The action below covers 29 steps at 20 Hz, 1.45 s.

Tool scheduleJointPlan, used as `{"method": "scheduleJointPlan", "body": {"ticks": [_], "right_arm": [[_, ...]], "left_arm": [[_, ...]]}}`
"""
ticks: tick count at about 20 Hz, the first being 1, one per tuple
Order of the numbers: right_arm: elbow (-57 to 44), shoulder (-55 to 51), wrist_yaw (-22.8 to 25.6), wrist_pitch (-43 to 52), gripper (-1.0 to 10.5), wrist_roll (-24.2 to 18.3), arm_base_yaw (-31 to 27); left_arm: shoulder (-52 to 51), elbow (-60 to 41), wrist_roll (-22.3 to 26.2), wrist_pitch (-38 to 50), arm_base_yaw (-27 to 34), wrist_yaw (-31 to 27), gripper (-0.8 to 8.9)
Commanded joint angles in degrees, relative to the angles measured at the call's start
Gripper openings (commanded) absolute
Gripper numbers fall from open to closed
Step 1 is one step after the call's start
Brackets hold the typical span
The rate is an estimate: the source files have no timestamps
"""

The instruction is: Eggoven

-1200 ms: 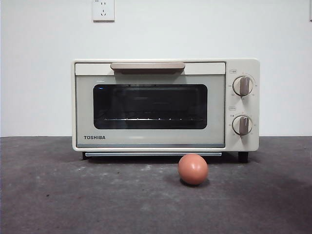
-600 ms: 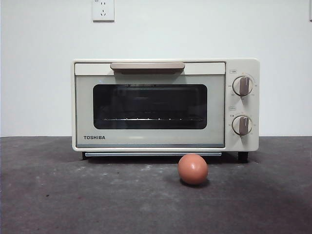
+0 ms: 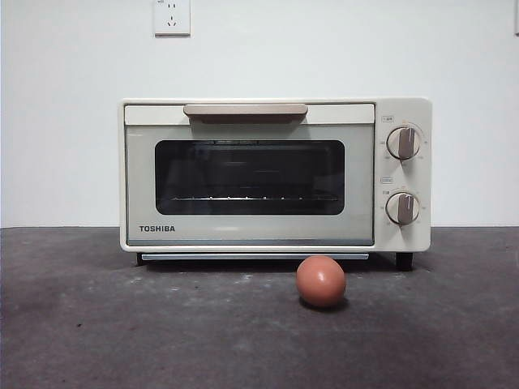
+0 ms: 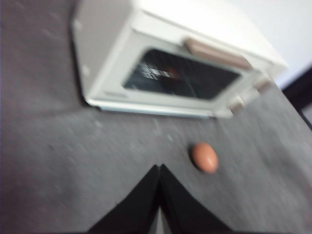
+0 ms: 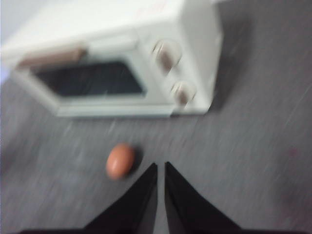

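A cream Toshiba toaster oven (image 3: 276, 174) stands on the dark table with its glass door closed and two knobs on its right side. A reddish-brown egg (image 3: 321, 281) lies on the table just in front of it, toward the right. From the left wrist camera, the oven (image 4: 175, 68) and the egg (image 4: 204, 157) both show, and my left gripper (image 4: 160, 166) hangs shut above the table, short of the egg. The right wrist view is blurred. It shows the oven (image 5: 126, 68) and the egg (image 5: 120, 161), with my right gripper (image 5: 161, 165) nearly shut and empty beside the egg.
The dark grey table (image 3: 122, 324) stretches in front of the oven. Behind it is a white wall with a power socket (image 3: 172, 16) above the oven.
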Motion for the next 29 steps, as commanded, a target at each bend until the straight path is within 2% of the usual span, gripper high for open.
{"method": "scheduleJointPlan", "body": {"ticks": [1, 6, 8, 12, 13, 14, 15, 16, 21, 25, 26, 29], "right_arm": [[3.78, 3.58, -2.21, -6.16, 0.0, -6.23, 1.14], [7.50, 7.96, -3.78, -14.80, 0.0, -9.81, 4.37], [7.58, 8.50, -3.76, -15.34, 0.0, -9.86, 5.97], [7.58, 8.50, -3.76, -14.95, 0.2, -9.84, 7.98], [7.58, 8.48, -3.78, -14.82, 0.6, -9.84, 8.22], [7.58, 8.48, -3.76, -14.75, 1.6, -9.79, 8.41], [7.58, 8.50, -3.78, -14.78, 2.9, -9.29, 8.41], [7.58, 8.50, -3.82, -14.80, 3.6, -8.13, 8.41], [7.58, 11.50, -6.62, -13.46, 3.6, -5.70, 9.09], [7.58, 17.77, -6.32, -5.92, 3.6, -0.70, 12.87], [7.58, 19.67, -5.77, -3.85, 3.6, 0.31, 14.25], [7.61, 27.52, 0.04, 3.43, 3.6, 4.46, 20.70]], "left_arm": [[2.45, 3.15, 5.27, -3.17, -0.66, 2.38, 0.07], [5.29, 6.62, 9.14, -10.93, -2.05, 3.19, 0.07], [5.92, 7.50, 10.80, -13.49, -2.58, 3.19, 0.07], [5.88, 7.65, 11.02, -14.27, -2.93, 3.19, 0.07], [5.84, 7.65, 11.02, -14.27, -2.93, 3.19, 0.07], [5.84, 7.65, 10.99, -14.27, -2.93, 3.19, 0.07], [5.84, 7.65, 10.95, -14.27, -2.93, 3.19, 0.07], [5.84, 7.65, 10.93, -14.27, -2.93, 3.19, 0.07], [5.84, 7.65, 10.91, -14.23, -2.93, 3.19, 0.07], [5.84, 7.65, 10.88, -14.19, -2.93, 3.19, 0.07], [5.84, 7.65, 10.88, -14.19, -2.93, 3.19, 0.07], [5.84, 7.65, 10.86, -14.16, -2.93, 3.19, 0.07]]}}
